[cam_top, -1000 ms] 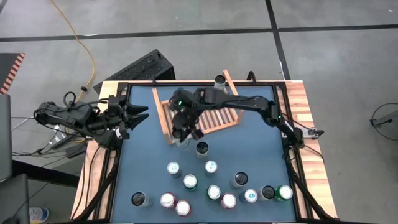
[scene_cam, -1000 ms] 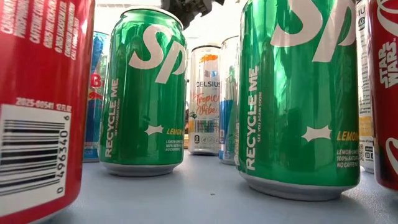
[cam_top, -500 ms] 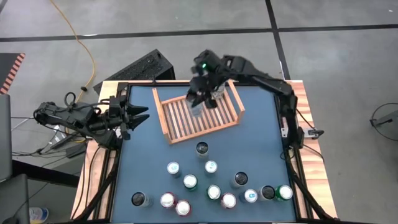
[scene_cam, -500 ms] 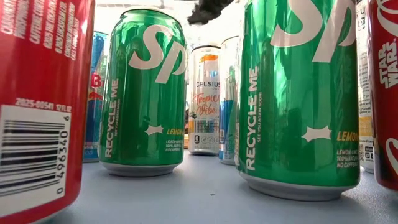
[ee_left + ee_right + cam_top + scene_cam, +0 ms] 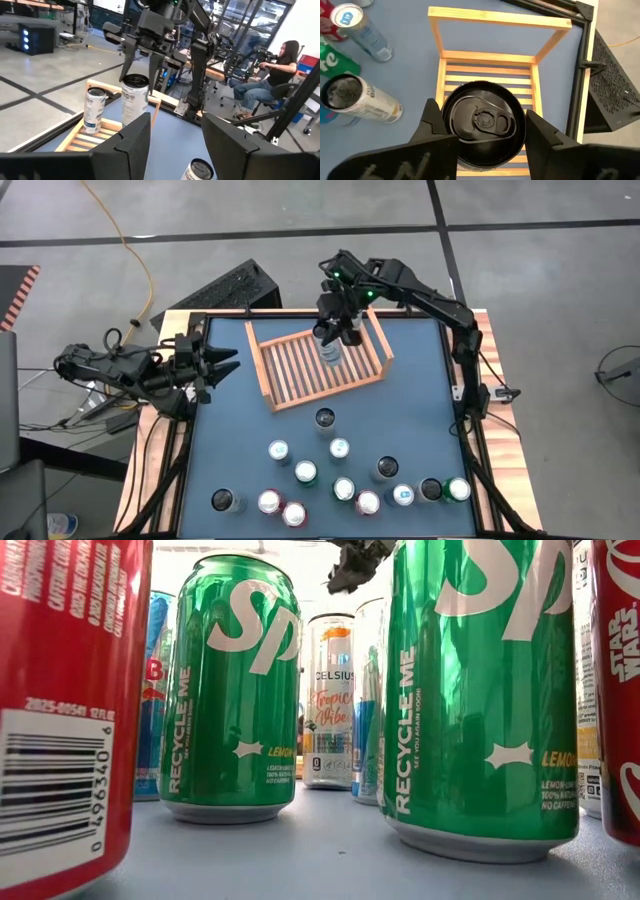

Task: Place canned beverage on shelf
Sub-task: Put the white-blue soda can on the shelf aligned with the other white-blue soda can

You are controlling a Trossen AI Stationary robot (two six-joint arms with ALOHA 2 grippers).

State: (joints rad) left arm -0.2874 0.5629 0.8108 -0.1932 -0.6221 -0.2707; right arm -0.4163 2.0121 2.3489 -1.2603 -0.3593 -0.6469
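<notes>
Now my right gripper (image 5: 331, 340) has swung from shelf's front edge to its far side | fingers clamping black-topped can (image 5: 482, 122) | slatted wooden shelf (image 5: 290, 375) below | left gripper (image 5: 225, 365) half-open, idle

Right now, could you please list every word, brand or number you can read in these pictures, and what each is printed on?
"RECYCLE ME", "LEMON": nearer green aluminium can.
"RECYCLE ME": closest green can.
"CELSIUS", "Tropic Vibe" (partly legible): white slim can.
"STAR WARS": red can at the right edge.
"2025-00541", "496340 6": red barcode can.
Finer print: too small.
</notes>
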